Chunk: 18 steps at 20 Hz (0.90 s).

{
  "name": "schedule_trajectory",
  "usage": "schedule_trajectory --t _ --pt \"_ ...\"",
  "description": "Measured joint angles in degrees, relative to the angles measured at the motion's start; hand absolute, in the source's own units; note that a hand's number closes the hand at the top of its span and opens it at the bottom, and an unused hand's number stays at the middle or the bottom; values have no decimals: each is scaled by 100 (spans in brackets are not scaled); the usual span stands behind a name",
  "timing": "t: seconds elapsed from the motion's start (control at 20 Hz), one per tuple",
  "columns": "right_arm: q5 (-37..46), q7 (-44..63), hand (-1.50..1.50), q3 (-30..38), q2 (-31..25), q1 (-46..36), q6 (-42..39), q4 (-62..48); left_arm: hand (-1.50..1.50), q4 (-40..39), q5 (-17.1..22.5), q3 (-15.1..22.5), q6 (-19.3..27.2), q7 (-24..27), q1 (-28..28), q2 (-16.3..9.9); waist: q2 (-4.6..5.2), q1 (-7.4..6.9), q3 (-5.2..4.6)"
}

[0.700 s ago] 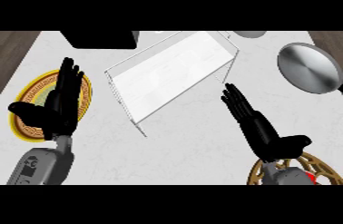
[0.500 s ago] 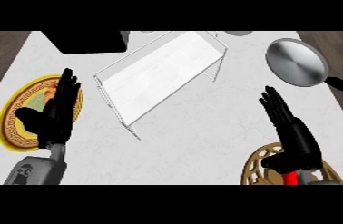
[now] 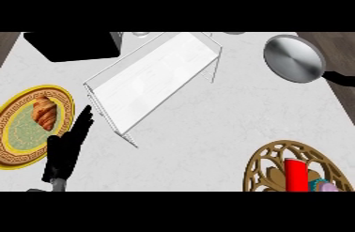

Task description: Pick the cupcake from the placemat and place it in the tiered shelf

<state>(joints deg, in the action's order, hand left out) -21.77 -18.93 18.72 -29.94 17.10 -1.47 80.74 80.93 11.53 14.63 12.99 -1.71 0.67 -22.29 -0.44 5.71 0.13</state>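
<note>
A brown openwork placemat (image 3: 273, 165) lies at the lower right. On it stand a red block (image 3: 296, 174) and, at the very edge of the view, the cupcake (image 3: 323, 186) with teal and pink showing, mostly cut off. The tiered shelf (image 3: 156, 76) is a white, glassy rack lying diagonally across the counter's middle. My left hand (image 3: 67, 149) shows at the lower left with straight fingers pointing up, holding nothing, just left of the shelf's near corner. My right hand is out of the picture.
A yellow-rimmed plate (image 3: 14, 137) with a croissant (image 3: 46, 112) lies at the left edge. A grey pan (image 3: 294, 58) sits at the upper right, its dark handle toward the right edge. A black box (image 3: 73, 44) stands at the upper left.
The view has swung slightly right. My right hand has dropped out of sight at the lower right, uncovering more of the placemat. My left hand has sunk lower.
</note>
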Motion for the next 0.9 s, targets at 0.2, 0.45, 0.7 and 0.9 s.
schedule_trajectory --t 0.2,0.45,0.7,0.9 --pt "-311 -1111 -150 468 -141 700 -1090 -185 0 -113 -28 89 -295 102 2 -53 9 -210 -4" --pt "-241 -1566 -150 778 -491 1687 -1971 332 0 -180 -138 191 -401 80 -93 43 22 -353 -17" --pt "571 -1246 -150 917 -921 2555 -1844 1168 0 -166 -96 122 -558 71 -100 -53 38 -403 -35" --pt "1548 -641 -150 1237 -1209 3039 -1071 1828 0 -126 -144 142 -559 106 -44 -64 52 -434 -52"
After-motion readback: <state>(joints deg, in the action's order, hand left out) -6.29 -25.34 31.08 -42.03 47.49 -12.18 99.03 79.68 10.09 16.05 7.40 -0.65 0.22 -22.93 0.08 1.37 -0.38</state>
